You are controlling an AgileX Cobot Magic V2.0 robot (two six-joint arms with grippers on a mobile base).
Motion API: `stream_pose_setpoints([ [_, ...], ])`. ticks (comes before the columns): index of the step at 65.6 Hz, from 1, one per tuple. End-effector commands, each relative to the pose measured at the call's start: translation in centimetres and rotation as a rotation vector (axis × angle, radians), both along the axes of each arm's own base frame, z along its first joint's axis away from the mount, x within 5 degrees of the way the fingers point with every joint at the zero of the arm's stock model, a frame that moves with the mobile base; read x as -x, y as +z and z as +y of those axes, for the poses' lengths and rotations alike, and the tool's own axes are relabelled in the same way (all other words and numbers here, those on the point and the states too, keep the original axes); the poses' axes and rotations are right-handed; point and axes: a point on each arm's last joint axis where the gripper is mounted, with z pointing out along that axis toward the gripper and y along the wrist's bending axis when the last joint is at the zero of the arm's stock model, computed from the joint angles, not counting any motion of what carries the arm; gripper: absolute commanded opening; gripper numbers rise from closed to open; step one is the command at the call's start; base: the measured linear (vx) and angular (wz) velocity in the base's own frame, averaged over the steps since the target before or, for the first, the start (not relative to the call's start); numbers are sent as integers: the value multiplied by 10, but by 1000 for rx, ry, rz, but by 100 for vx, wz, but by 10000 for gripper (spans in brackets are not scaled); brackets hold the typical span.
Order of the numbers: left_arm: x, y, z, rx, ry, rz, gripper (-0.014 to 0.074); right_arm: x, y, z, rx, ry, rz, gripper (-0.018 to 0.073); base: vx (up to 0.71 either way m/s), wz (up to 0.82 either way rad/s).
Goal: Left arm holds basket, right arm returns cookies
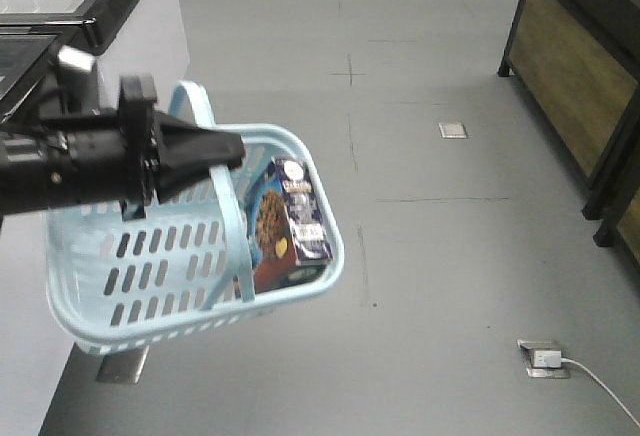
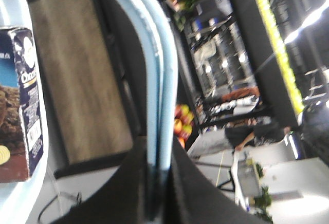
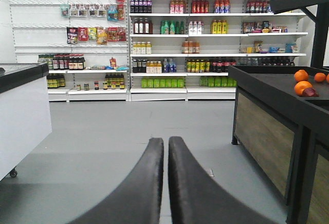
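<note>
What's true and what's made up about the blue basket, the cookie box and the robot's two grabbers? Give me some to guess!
1. The cookies are inside the basket. True.
2. The left gripper is shut on the basket's handle. True.
3. The right gripper holds the cookies. False: its fingers are shut with nothing between them, and it points toward store shelves.
4. The basket sits on the floor. False: it hangs tilted in the air from the left gripper.
5. Oranges lie on a dark stand in the right wrist view. True.
</note>
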Motion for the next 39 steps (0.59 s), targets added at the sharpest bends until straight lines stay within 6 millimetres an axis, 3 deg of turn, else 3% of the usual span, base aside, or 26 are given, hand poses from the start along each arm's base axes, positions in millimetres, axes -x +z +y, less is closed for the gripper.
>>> stream_pose_setpoints([
  [1,12,7,-15,123,-37,-15,-3,1,2,1,22,6,-71,-6,0,0],
  [10,18,-10,-32,104,-106,24,-3,1,2,1,22,6,-71,-6,0,0],
  [26,31,-11,-55,89,-184,13,-3,1,2,1,22,6,-71,-6,0,0],
  [39,33,-11,-58,91,-198,17,-3,1,2,1,22,6,-71,-6,0,0],
])
